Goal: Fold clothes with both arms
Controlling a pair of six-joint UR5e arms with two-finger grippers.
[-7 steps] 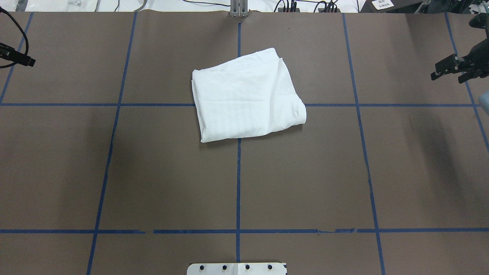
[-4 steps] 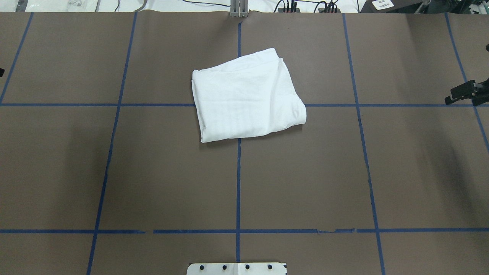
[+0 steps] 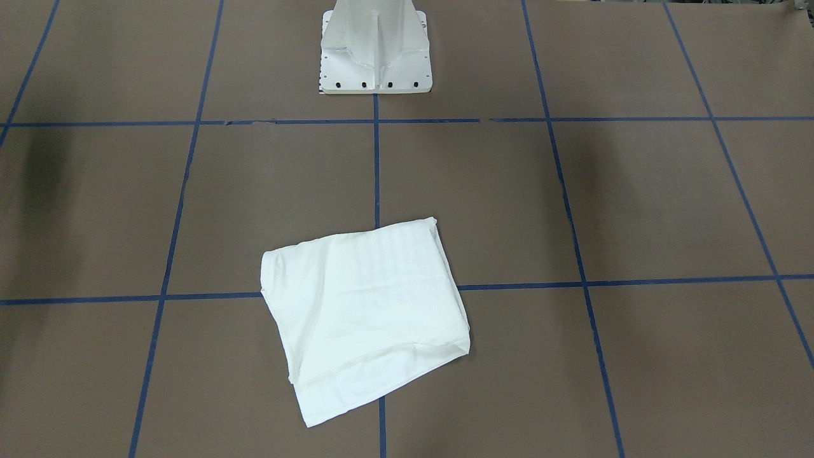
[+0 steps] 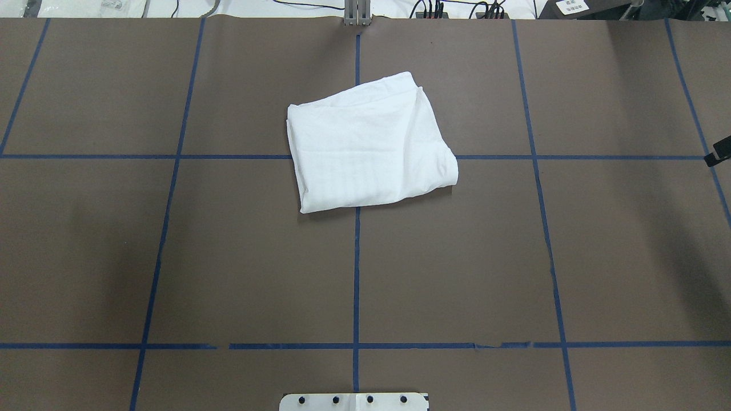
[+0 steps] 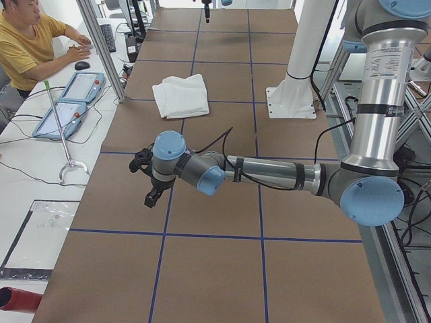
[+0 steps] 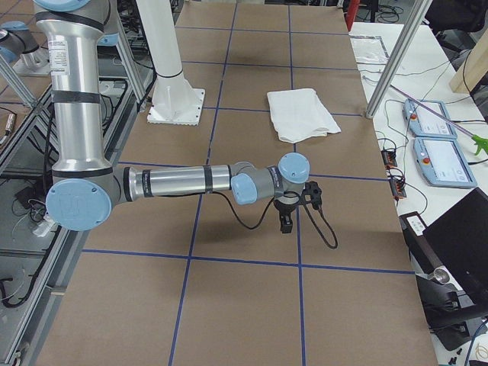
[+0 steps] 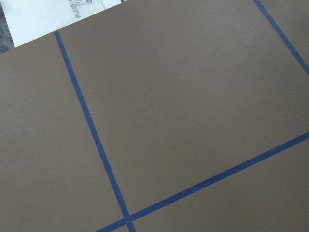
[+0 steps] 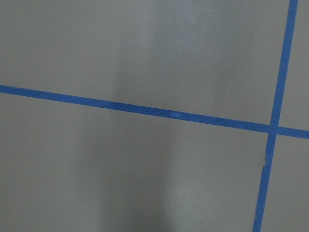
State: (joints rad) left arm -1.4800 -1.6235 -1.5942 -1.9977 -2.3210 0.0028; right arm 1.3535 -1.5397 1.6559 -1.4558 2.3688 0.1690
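The brown paper-covered table (image 4: pixel 228 257) with its blue tape grid is wide, and both arms are low over its ends: the left arm (image 5: pixel 269 173) and the right arm (image 6: pixel 175 181) each reach out well apart from the garment. The white T-shirt (image 4: pixel 365 148) lies folded into a compact, skewed rectangle over the crossing of the centre tape lines, on the far side from the white pedestal base (image 3: pixel 375 51). The folding looks essentially done, so the main risk is any further touch. The left gripper (image 5: pixel 149 195) and the right gripper (image 6: pixel 287 221) point down at bare paper; whether either pincer is spread or pressed together cannot be told from these views. If an arm returned to tidy the bundle, it could pinch only the top layer and peel the fold open, or drag the whole stack across the smooth paper. The rounded, puffy fold (image 4: pixel 448 171) and the stepped loose edges (image 3: pixel 356 375) look likeliest to spring or slip.
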